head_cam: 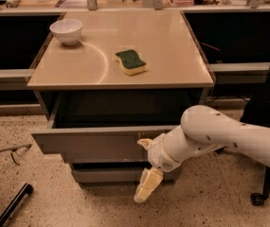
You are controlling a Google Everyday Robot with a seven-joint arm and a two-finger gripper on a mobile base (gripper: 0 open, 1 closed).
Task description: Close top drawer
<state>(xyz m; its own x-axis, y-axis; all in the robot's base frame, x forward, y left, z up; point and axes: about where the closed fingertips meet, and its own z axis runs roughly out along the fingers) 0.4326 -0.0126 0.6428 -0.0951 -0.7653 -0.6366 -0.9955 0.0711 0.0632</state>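
The top drawer [89, 144] is seen partly pulled out of the grey cabinet, directly beneath the beige tabletop [172, 56]. Its plain, handleless front stands forward of the cabinet face, and a dark gap is left between that front and the table's edge, so that the shadowed inside of the drawer can be looked into. Small white scuffs are visible on the upper edge of the front, towards its right end. A second grey drawer front [106, 175] is set below it, further back.

The gripper [144, 170] is placed at the right end of the drawer front, low and in front of the cabinet. Its two cream fingers are spread wide and nothing is held between them: the upper finger [145, 143] lies against the drawer's front near the top edge, while the lower one [148, 186] is pointed down towards the floor. The gripper is carried by a thick white arm [229, 136] that enters from the right.

On the tabletop a white bowl [66, 30] is set near the back left corner, and a green-topped yellow sponge [131, 62] lies near the middle, well apart from the bowl. The cabinet stands on a speckled floor [40, 193]. A chair castor [257, 198] is seen at the lower right.
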